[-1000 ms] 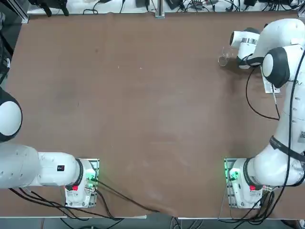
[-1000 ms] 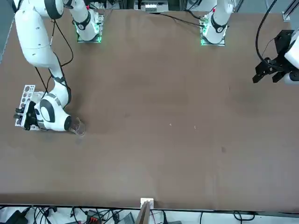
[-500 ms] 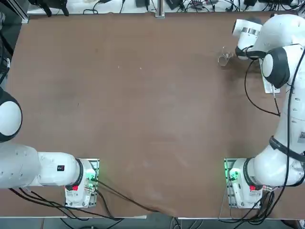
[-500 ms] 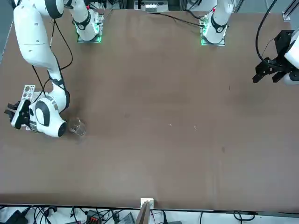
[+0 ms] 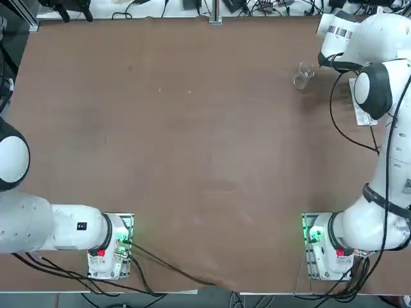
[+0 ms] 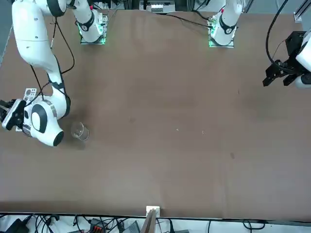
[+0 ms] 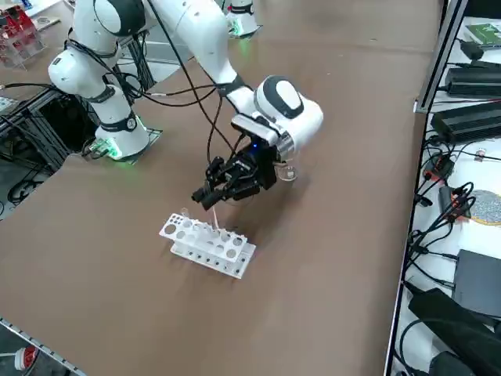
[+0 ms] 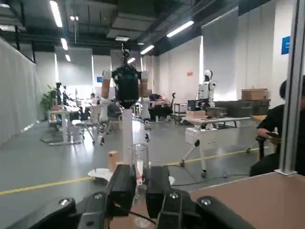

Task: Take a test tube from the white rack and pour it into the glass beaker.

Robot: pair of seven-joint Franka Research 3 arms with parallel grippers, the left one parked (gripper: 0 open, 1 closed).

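Front view, left: right gripper (image 6: 7,112) clenched on a thin clear test tube (image 8: 139,164), beside the small white holed rack (image 7: 207,245).
Left: small clear glass beaker (image 6: 79,131) stands upright, just beside the wrist.
Risk: swinging across, the bulky wrist may topple the beaker.
Risk: tipping early spills onto the brown table (image 6: 184,121).

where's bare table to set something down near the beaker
The brown table is bare on the small clear glass beaker's side facing the parked arm. Crowded: the other side, where the right claw, shut on a clear test tube, hangs above the white holed rack.
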